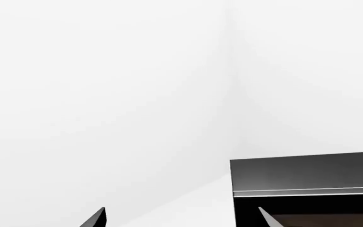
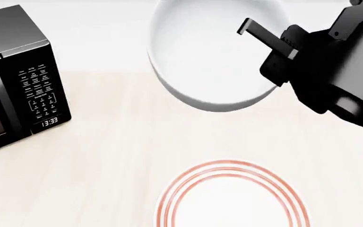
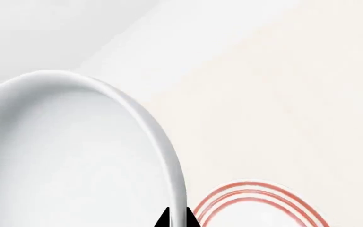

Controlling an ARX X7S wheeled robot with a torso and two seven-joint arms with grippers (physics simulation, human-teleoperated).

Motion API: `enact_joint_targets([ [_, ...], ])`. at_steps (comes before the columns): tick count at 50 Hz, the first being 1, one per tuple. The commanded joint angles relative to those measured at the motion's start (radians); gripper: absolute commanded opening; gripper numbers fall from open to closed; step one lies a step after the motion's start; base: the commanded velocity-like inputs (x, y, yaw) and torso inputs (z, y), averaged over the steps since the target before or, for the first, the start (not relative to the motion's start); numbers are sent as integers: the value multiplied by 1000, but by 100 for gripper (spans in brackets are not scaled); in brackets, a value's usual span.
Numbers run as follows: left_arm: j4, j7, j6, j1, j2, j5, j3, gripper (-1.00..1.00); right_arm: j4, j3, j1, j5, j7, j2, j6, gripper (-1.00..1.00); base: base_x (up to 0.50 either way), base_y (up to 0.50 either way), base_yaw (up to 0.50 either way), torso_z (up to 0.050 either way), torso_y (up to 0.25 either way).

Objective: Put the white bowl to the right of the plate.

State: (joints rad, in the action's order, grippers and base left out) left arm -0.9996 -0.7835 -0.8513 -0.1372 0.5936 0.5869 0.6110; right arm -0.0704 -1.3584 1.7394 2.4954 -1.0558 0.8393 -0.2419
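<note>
1. The right gripper (image 2: pixel 266 40) is clamping the rim of the white bowl (image 2: pixel 210 52), one dark finger (image 2: pixel 257 30) lying inside the bowl's wall.
2. In the right wrist view, the two dark fingertips (image 3: pixel 164 220) are pinching the bowl's (image 3: pixel 74 156) thick rim from either side.
3. The bowl is hanging tilted in the air, its opening turned towards the head camera, above the far part of the pale wooden table (image 2: pixel 106 165).
4. The plate (image 2: pixel 232 201), with its red-orange rings, is lying flat on the table nearer the robot, below the bowl in the head view and apart from it; its near edge is cut off by the frame.
5. A black microwave (image 2: pixel 14 78) is standing at the table's left, its display reading 13:33.
6. The left gripper (image 1: pixel 181 217) is showing only two dark fingertips set wide apart, with nothing between them; the microwave's top (image 1: pixel 307 172) is sitting just beyond one tip.
</note>
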Motion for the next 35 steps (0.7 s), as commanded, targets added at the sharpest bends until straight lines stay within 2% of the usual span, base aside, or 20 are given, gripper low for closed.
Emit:
enact_joint_targets([
  [1,2,-18,2,2,13,-8,-31,100,-27,28,2,-14,11,130,9,-100,0,0,0,0,0],
  [19,14,-48,-4,25,34,-21,-99,100,24,36,-14,-16,-38,331,24,-100,0,0,0,0,1],
  [35,13,-51,4,10,35,-6,-76,100,-25,15,-92,-11,-3,423,76,-100,0,0,0,0,1],
])
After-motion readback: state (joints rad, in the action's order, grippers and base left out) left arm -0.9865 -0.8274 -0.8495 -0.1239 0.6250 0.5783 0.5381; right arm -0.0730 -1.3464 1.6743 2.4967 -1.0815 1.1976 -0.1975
